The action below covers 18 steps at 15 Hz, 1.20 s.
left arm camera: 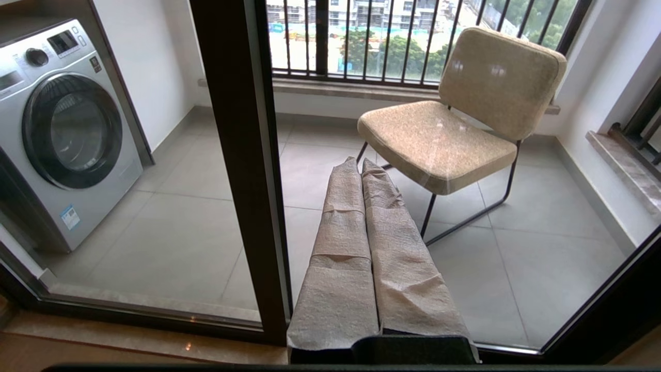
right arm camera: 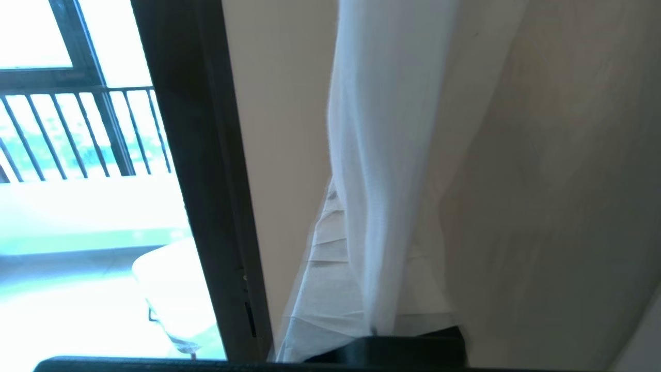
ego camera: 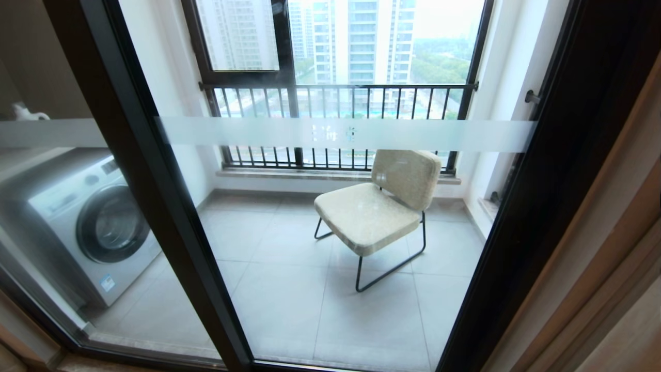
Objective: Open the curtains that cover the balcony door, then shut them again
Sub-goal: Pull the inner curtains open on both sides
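White sheer curtains hang bunched beside the uncovered, black-framed glass balcony door.

You saw a beige chair on grey floor tiles, a washing machine well left of it, a barred window behind it in daylight.

The head view looks forward and steeply down from close behind the balcony door, through its glass, with the chair right of centre and the washing machine at lower left. The left wrist view sits lower, looking along the left gripper at the same chair, machine and door post. The right wrist view faces the door frame's edge and the curtains up close, sharing only the railing at upper left and part of the chair at lower left.
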Available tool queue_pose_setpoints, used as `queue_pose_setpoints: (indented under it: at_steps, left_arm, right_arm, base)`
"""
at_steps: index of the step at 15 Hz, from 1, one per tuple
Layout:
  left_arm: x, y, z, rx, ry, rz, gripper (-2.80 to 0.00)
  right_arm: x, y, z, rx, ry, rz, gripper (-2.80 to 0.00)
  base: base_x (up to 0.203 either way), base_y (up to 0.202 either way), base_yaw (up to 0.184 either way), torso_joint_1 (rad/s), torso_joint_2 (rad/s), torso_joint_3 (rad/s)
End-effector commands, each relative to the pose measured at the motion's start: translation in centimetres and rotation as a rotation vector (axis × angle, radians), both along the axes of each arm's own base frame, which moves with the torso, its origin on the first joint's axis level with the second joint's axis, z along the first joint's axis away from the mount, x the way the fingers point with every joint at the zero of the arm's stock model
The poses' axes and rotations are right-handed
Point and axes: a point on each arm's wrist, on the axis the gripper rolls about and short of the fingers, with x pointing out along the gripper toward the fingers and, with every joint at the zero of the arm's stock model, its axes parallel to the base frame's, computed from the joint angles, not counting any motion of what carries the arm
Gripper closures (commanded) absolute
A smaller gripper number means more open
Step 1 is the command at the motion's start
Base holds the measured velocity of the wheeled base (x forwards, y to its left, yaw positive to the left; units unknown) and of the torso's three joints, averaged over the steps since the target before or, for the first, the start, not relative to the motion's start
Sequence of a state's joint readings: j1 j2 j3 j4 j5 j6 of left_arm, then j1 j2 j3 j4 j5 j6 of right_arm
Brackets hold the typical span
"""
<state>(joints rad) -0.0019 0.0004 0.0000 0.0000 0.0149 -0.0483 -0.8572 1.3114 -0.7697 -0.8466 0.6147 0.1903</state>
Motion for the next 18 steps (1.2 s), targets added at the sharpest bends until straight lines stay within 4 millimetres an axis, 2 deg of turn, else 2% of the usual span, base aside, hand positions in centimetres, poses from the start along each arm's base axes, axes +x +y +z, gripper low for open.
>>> queue_pose_setpoints:
  at_steps: [1, 9, 18]
  left_arm:
    - [0.0, 0.0, 0.0, -0.001, 0.000, 0.001, 0.00]
    - [0.0, 0.0, 0.0, -0.001, 0.000, 0.001, 0.00]
    - [0.0, 0.0, 0.0, -0.001, 0.000, 0.001, 0.00]
  right_arm:
    - [-0.7, 0.9, 0.3, -0.019, -0.017, 0.005, -2.80]
    - [-3.0, 3.5, -0.6, -0.027, -0.026, -0.001, -2.80]
    - [-7.2, 8.2, -2.9, -0.057, -0.064, -0.038, -2.80]
  base:
    - [0.000, 0.000, 0.000, 0.000, 0.00, 0.000]
    - [0.000, 0.000, 0.000, 0.000, 0.00, 0.000]
    - [0.000, 0.000, 0.000, 0.000, 0.00, 0.000]
